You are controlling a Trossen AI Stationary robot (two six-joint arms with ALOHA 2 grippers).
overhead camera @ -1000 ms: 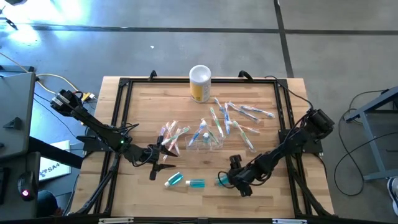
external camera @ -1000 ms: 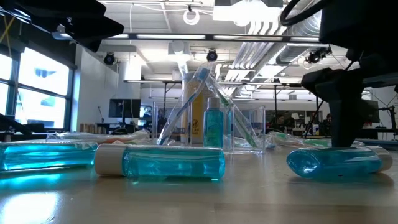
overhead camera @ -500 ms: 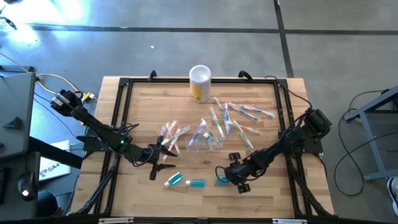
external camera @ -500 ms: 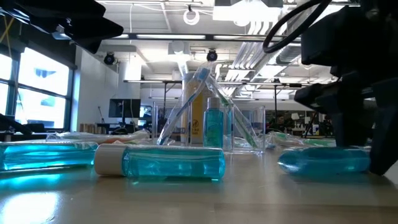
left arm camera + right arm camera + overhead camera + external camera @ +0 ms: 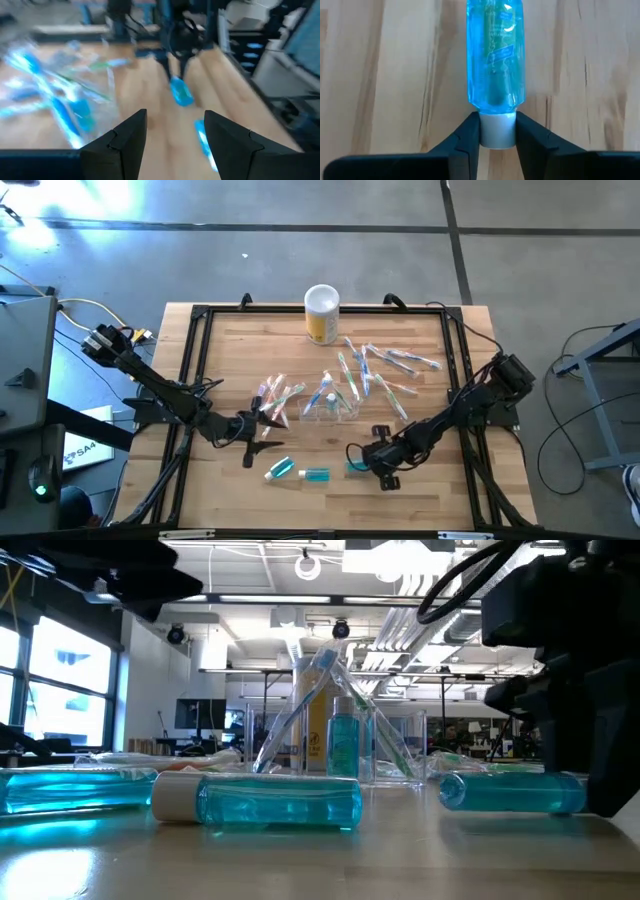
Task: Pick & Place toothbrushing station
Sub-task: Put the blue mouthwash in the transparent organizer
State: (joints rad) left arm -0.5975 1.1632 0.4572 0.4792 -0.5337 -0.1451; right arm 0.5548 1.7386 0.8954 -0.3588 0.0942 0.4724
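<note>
Room, as I see it from my station: wooden slat table (image 5: 230, 360) with black frame (image 5: 190, 370); grey concrete floor (image 5: 300, 260) all around it. Beyond the table, large bright windows (image 5: 60, 670), ceiling ducts (image 5: 420, 610), strip lights (image 5: 250, 600), and monitors (image 5: 200, 712).

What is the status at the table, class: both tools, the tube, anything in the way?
Right tool shut on tube at its white cap, low on the table. Left tool open, empty, waiting beside the toothbrushes. Nothing blocking.
</note>
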